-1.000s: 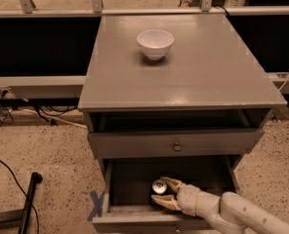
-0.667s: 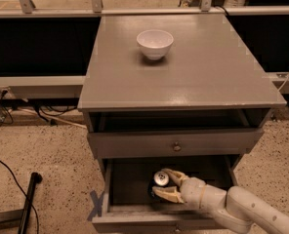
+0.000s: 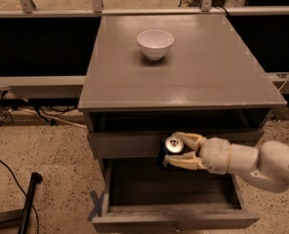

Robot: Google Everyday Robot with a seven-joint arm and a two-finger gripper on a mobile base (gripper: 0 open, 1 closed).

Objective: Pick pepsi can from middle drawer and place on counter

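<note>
My gripper (image 3: 176, 151) comes in from the right on a white arm and is shut on the pepsi can (image 3: 171, 150), a dark blue can with a silver top. It holds the can in the air above the open middle drawer (image 3: 174, 213), in front of the drawer front above it. The drawer's dark wood-grain floor lies bare below. The counter (image 3: 193, 77) is the broad grey top above the can.
A white bowl (image 3: 155, 43) stands at the back middle of the counter. A blue tape mark (image 3: 96, 203) and a black pole (image 3: 28, 199) lie on the speckled floor to the left. Cables (image 3: 17, 112) run along the left wall.
My gripper has lifted the pepsi can up out of the drawer, from the drawer floor to the height of the drawer front above.
</note>
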